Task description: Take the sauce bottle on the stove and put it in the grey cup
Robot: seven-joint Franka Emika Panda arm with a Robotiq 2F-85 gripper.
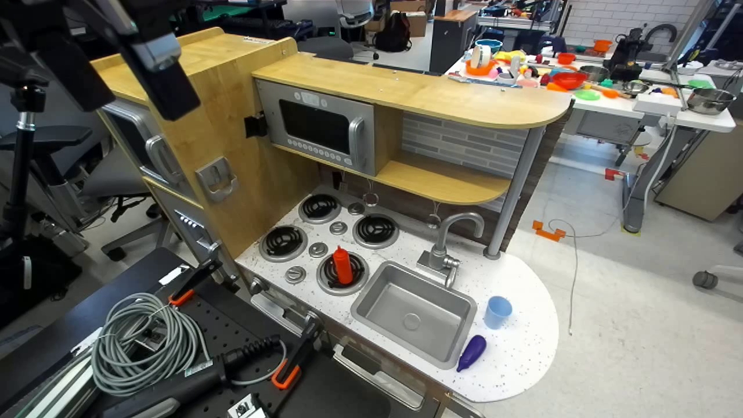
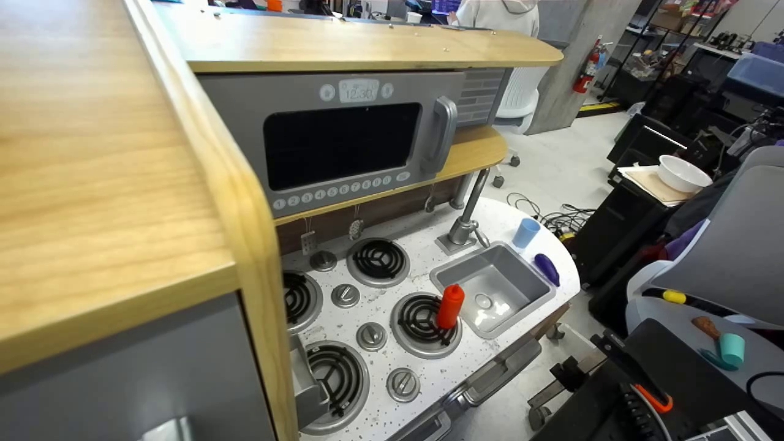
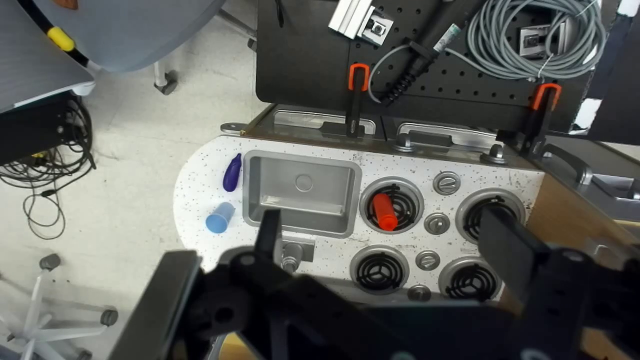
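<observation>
The red sauce bottle (image 1: 343,266) stands upright on the front burner nearest the sink, on the white stove (image 1: 302,302). The bottle also shows in an exterior view (image 2: 450,306) and the wrist view (image 3: 385,212). The only cup looks pale blue rather than grey. This cup (image 1: 497,312) stands on the counter's rounded end past the sink; it shows in an exterior view (image 2: 526,233) and the wrist view (image 3: 220,218). My gripper (image 1: 140,107) is open and empty, high above the counter. In the wrist view, the bottle appears between the spread fingers (image 3: 380,220), far below.
The grey sink basin (image 1: 412,313) and faucet (image 1: 444,244) lie between stove and cup. A purple eggplant (image 1: 472,352) lies near the cup. A microwave (image 1: 316,128) and wooden shelf (image 1: 444,177) overhang the back. A tall wooden cabinet (image 1: 226,133) borders the stove.
</observation>
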